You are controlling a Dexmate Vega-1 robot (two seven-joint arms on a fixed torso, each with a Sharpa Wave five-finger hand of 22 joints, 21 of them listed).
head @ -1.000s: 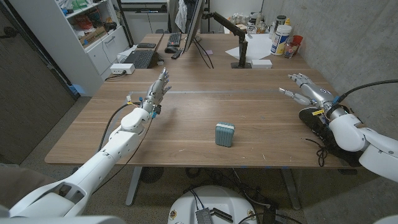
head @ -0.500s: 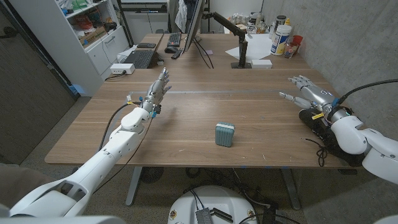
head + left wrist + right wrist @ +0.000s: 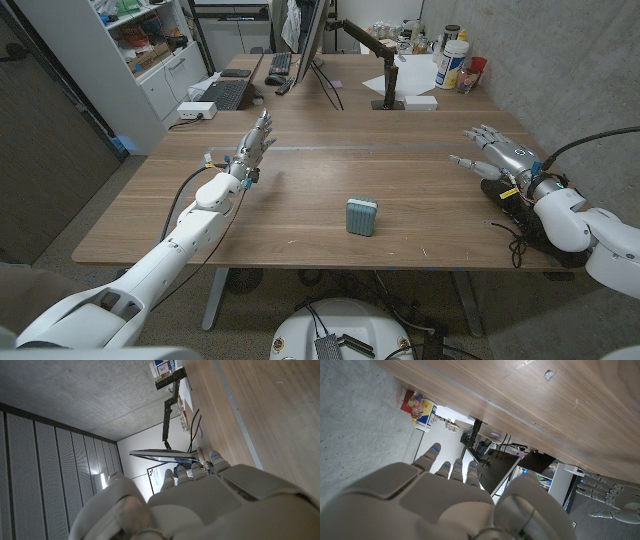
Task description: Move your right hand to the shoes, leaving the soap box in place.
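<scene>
Here, one soap box (image 3: 362, 215), two shoes (image 3: 508, 198).

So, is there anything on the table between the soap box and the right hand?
No. In the head view the stretch from the soap box to the right hand is bare wood. The black shoes lie under and behind that hand.

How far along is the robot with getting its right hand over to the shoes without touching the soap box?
Mostly done: the right hand hovers, fingers spread, just past the black shoes by the table's right edge, holding nothing. The soap box stands alone mid-table, well clear of both hands. The left hand waits, open, on the far side. Left to do, probably: settle the right hand down onto the shoes; contact cannot be confirmed.
</scene>
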